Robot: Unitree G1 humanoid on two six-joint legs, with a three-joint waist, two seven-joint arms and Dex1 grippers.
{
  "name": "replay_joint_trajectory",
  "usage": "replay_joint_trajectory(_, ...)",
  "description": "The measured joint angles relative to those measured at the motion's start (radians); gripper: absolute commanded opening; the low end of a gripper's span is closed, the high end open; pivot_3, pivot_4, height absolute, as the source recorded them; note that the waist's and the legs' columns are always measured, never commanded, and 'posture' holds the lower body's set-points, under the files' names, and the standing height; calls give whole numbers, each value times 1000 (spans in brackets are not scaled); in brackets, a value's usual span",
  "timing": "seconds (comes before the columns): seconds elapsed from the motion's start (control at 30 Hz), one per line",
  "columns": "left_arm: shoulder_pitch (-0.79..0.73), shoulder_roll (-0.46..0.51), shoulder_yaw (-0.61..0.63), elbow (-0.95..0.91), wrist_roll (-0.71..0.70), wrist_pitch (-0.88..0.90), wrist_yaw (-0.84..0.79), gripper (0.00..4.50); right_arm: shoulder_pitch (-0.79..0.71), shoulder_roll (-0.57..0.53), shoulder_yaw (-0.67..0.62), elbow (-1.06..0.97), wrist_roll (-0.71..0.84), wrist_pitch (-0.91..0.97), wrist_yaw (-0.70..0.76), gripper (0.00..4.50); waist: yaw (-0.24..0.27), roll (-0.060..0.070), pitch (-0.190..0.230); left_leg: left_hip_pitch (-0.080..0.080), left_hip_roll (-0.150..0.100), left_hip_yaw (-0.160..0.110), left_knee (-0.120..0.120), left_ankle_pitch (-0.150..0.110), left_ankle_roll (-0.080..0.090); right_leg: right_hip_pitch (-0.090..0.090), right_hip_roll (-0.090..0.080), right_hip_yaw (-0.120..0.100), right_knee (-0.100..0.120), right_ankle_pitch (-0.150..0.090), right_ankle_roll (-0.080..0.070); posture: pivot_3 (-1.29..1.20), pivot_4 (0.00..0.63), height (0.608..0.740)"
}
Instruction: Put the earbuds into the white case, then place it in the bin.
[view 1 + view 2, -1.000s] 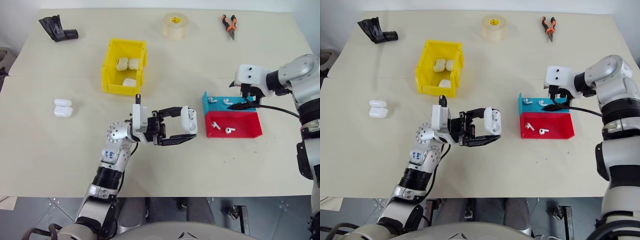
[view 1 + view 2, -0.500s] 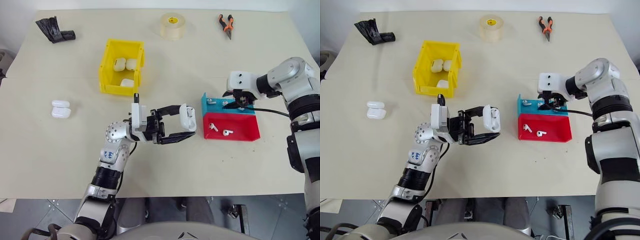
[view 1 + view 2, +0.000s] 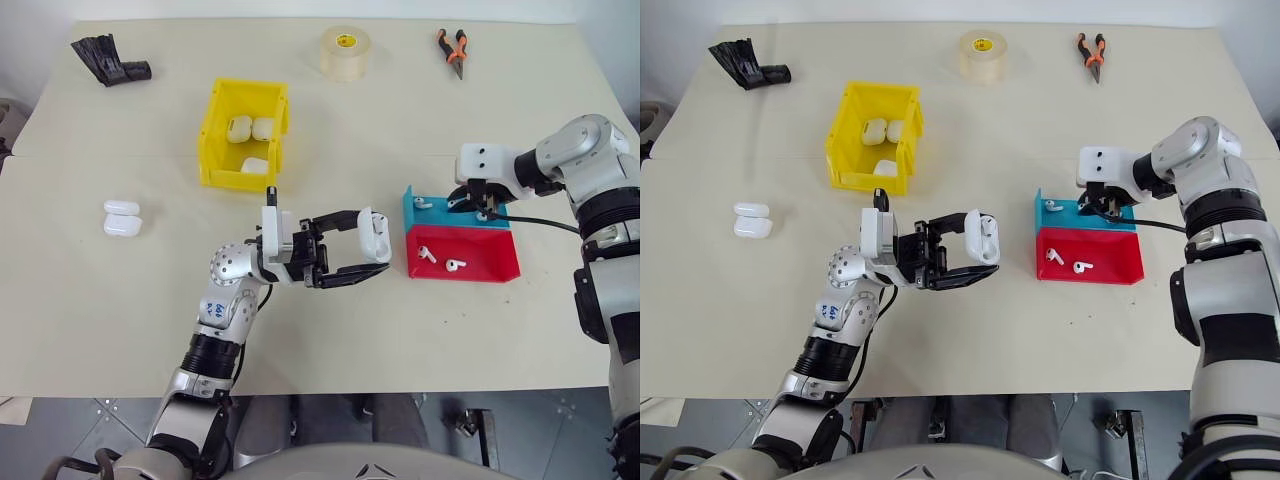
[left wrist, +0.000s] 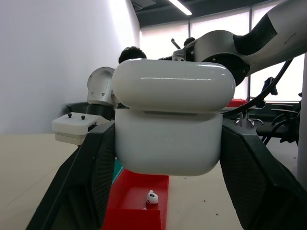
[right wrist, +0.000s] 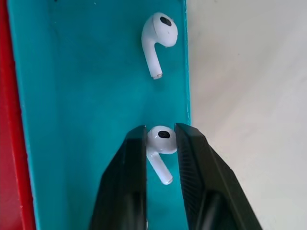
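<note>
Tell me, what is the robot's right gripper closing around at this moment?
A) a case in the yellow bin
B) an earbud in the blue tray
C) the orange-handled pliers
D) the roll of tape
B: the right gripper has its two black fingers on either side of an earbud lying in the blue tray.

Both of my arms are out, each gripper closed on something.
My left gripper points right, its 2 fingers clamped on the white case. My right gripper angles down, fingers pinching 1 earbud by its head.
</note>
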Motion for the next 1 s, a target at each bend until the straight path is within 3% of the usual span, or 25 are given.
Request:
replay_joint_trajectory(0.77, 0, -1, 0, -1, 0, 6, 0, 2810, 4, -2, -20, 0, -7, -64, 20, 847, -1, 0, 0, 0, 0, 0, 0, 0, 0, 0, 0, 0, 0, 0, 0, 0, 150, 740)
replay_joint_trajectory(1.0, 0, -4, 0, -2, -1, 7, 2, 2810, 1, -15, -138, -37, 114, 55, 101, 847, 1, 2, 1, 0, 0, 0, 0, 0, 0, 0, 0, 0, 0, 0, 0, 0, 150, 740)
